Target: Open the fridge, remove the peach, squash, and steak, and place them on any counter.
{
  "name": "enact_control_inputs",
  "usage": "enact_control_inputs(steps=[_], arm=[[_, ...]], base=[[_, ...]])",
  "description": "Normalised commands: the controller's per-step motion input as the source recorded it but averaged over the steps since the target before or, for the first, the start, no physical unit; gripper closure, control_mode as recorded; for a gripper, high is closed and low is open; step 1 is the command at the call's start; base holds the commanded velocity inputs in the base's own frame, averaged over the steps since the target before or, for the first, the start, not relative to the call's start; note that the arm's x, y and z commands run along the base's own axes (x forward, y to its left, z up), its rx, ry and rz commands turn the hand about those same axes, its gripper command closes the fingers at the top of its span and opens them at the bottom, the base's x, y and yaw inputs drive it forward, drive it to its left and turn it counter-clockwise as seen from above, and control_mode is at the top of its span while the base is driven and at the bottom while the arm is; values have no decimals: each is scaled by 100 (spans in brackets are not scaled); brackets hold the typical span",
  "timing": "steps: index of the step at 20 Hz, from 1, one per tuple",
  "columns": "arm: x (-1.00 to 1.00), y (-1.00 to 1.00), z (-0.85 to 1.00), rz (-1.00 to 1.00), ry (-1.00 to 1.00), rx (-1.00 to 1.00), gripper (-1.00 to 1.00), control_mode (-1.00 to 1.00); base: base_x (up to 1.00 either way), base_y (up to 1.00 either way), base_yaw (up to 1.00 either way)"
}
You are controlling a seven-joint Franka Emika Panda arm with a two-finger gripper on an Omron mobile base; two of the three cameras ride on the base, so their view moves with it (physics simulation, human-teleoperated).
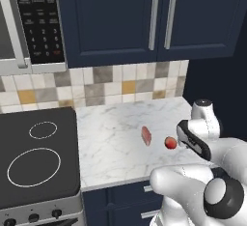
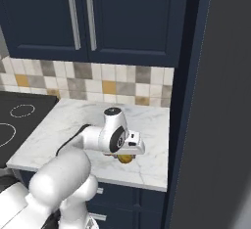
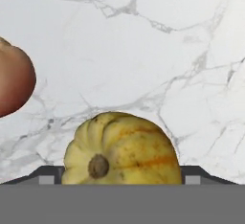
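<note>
Squash (image 3: 123, 150) sits between my wide-spread fingers (image 3: 47, 175) low over the counter (image 2: 147, 120), whether touching them I cannot tell, with peach (image 1: 170, 143) just beside and steak (image 1: 146, 135) near, so lifting crookedly could roll it into the peach.

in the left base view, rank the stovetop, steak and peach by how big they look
1. Stovetop, by far the largest.
2. Steak and peach look close in size. The steak seems slightly longer, but it lies farther from the camera, so the order is unsure.
</note>
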Motion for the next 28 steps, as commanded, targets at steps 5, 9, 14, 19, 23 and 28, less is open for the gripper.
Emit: enact_control_inputs(steps=[5,9,14,19,23,28], arm=[[20,-10,-26,0,3,0,-100,-100],[21,-15,7,0,0,1,-100,-100],[0,-4,33,0,-13,2,-100,-100],[-10,0,57,0,-25,4,-100,-100],[-87,23,89,0,-38,1,-100,-100],[-94,75,92,3,-26,0,-100,-100]], base=[[0,0,0],[0,0,0],[0,0,0],[0,0,0],[0,0,0],[0,0,0]])
